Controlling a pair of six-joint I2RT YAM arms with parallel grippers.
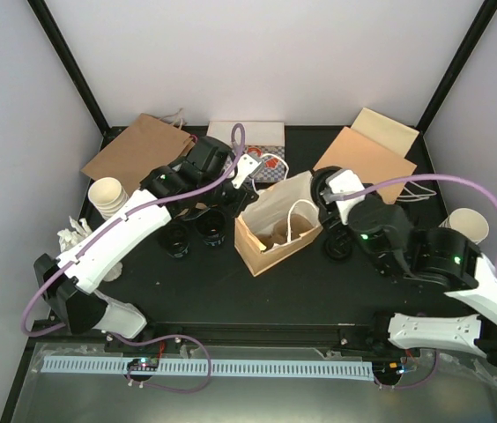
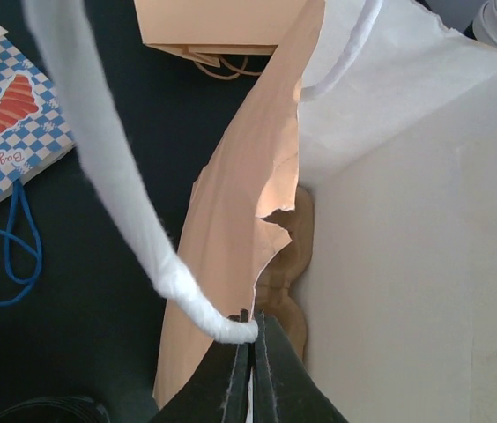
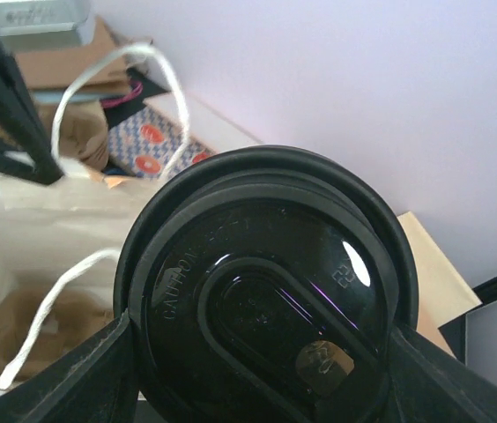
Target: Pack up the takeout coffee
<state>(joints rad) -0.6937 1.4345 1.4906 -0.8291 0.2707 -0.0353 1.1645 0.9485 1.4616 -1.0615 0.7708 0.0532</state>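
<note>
Black-lidded cup (image 3: 266, 291) held by right gripper (image 3: 262, 374), arm (image 1: 442, 256) angled toward bag (image 1: 279, 207).

The left arm (image 1: 125, 231) stretches forward, the left gripper (image 2: 250, 339) pinched tight on a bag handle (image 2: 125, 203) at its fingertips. The right gripper (image 3: 262, 357) clamps a coffee cup (image 3: 266, 282) between its fingers.
</note>
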